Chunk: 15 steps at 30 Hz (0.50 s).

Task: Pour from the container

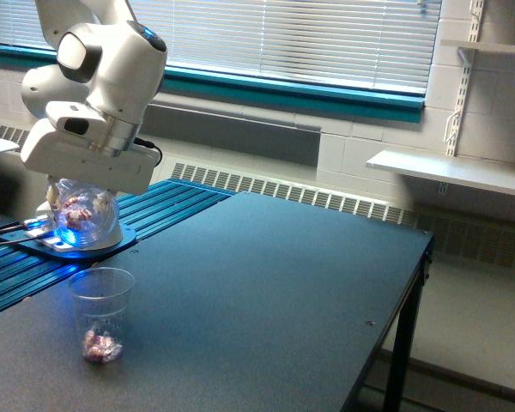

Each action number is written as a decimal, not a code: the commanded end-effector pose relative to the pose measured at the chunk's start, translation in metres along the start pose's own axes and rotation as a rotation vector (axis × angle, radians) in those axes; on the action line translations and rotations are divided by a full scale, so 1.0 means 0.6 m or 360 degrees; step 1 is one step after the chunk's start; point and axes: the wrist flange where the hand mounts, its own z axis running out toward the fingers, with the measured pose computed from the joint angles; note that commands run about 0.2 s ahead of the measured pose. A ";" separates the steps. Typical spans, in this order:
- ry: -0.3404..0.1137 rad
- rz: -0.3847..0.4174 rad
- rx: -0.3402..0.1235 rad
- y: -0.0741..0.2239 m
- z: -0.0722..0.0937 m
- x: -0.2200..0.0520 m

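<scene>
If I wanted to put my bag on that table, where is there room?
Most of the dark table is bare: everything from the drinking cup across to the far edge on the exterior view's right. The crowded spot is the exterior view's left, where the gripper holds the container above that cup.

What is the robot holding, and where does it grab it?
The gripper holds the small round clear container by its top part. The fingers themselves are hidden behind the robot's white hand.
</scene>
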 end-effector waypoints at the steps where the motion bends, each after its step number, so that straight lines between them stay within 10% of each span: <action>1: -0.0019 0.0008 -0.0019 -0.007 -0.007 0.005; 15: -0.0066 0.0026 -0.0086 -0.019 -0.013 0.039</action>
